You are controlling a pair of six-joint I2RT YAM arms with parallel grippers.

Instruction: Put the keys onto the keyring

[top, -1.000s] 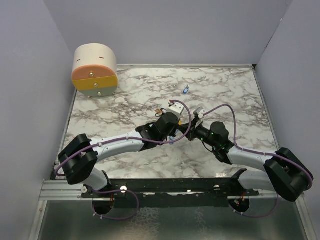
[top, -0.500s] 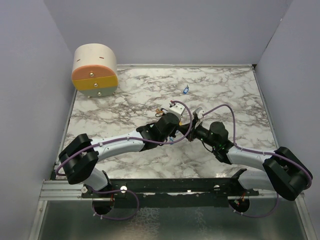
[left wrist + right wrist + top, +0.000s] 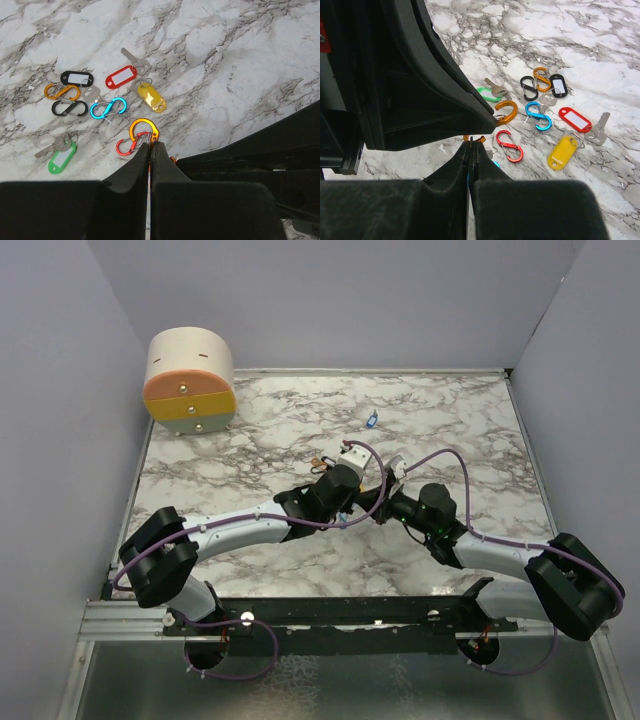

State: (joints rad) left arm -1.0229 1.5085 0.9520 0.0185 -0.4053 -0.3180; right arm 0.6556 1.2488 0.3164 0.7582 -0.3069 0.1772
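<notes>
My left gripper (image 3: 151, 145) is shut on an orange carabiner keyring (image 3: 144, 129), held well above the marble. Below it lie keys with red (image 3: 121, 76), yellow (image 3: 151, 97), green (image 3: 61, 159) and black (image 3: 77, 77) tags. My right gripper (image 3: 471, 142) is shut on a thin piece; blue shows between its fingers and an orange bit (image 3: 474, 138) pokes out at the tips. It sits close under the left gripper's fingers (image 3: 470, 100), near the orange carabiner keyring (image 3: 507, 111). In the top view both wrists meet at mid-table and hide most of the pile.
Loose S-shaped clips lie among the keys: red (image 3: 131, 144), blue (image 3: 108, 108), black (image 3: 69, 107) and orange (image 3: 62, 91). A small blue piece (image 3: 371, 421) lies apart toward the back. A round wooden drawer box (image 3: 190, 380) stands at the back left corner.
Both wrists have hardly moved, still pressed close together. Both grippers have stayed shut.
</notes>
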